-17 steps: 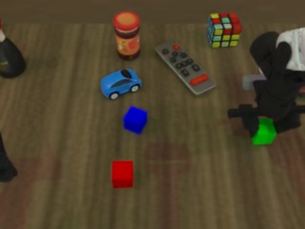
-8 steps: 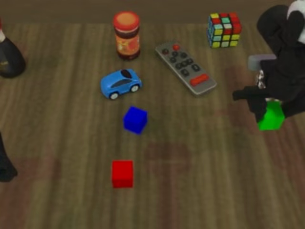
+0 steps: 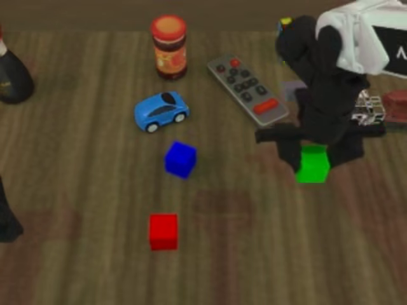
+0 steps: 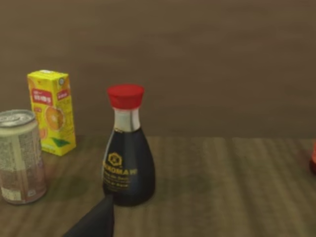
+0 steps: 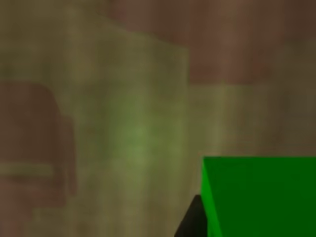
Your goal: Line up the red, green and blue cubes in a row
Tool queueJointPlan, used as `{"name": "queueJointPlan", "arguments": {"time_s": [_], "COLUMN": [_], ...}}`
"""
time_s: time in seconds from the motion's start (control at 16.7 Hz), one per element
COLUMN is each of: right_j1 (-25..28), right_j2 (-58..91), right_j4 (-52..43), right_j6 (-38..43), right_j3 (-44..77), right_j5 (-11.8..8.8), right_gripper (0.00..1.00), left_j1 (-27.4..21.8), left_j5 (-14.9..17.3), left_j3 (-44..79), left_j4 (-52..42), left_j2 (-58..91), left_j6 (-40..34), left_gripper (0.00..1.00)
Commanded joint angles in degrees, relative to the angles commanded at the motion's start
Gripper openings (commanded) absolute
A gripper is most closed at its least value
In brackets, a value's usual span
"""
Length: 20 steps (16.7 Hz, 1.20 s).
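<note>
Right gripper (image 3: 313,159) was at the right of centre in the top view, its fingers closed on the green cube (image 3: 313,164), which showed below the dark wrist. In the right wrist view the green cube (image 5: 259,196) filled the lower right corner against the wood-grain desk (image 5: 123,123); whether it was clear of the surface could not be told.

Blue cube (image 3: 180,159) sat near the middle of the desk (image 3: 254,254), just below the blue toy car (image 3: 161,111). Red cube (image 3: 163,231) lay lower, well apart from the green one.

Remote control (image 3: 247,90) lay at upper centre, beside a red-lidded jar (image 3: 169,47).

Left gripper (image 3: 7,219) was parked at the left edge; finger state could not be told. Left wrist view showed a soy sauce bottle (image 4: 127,154), a juice carton (image 4: 51,111) and a can (image 4: 19,156).
</note>
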Motion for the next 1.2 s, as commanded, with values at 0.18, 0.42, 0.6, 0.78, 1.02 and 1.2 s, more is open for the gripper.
{"name": "queueJointPlan", "arguments": {"time_s": [0.18, 0.42, 0.6, 0.78, 1.02, 1.2], "right_j1": [9.34, 18.86, 20.35, 20.15, 20.24, 20.34], "right_j2": [0.86, 0.87, 0.64, 0.71, 1.98, 4.12], "right_j4": [-1.93, -3.39, -3.51, -3.38, 0.68, 6.88], "right_j6": [11.05, 21.2, 22.69, 22.73, 22.69, 22.82], "right_j3": [2.34, 4.6, 4.92, 4.76, 2.04, -1.82], "right_j5": [0.02, 0.14, 0.19, 0.08, 0.15, 0.14], "right_gripper": [0.0, 0.0, 0.0, 0.0, 0.0, 0.0], "left_j1": [0.0, 0.0, 0.0, 0.0, 0.0, 0.0], "left_j5": [0.0, 0.0, 0.0, 0.0, 0.0, 0.0], "left_j3": [0.0, 0.0, 0.0, 0.0, 0.0, 0.0], "left_j4": [0.0, 0.0, 0.0, 0.0, 0.0, 0.0], "left_j2": [0.0, 0.0, 0.0, 0.0, 0.0, 0.0], "left_j6": [0.0, 0.0, 0.0, 0.0, 0.0, 0.0], "left_gripper": [1.0, 1.0, 1.0, 1.0, 1.0, 1.0]}}
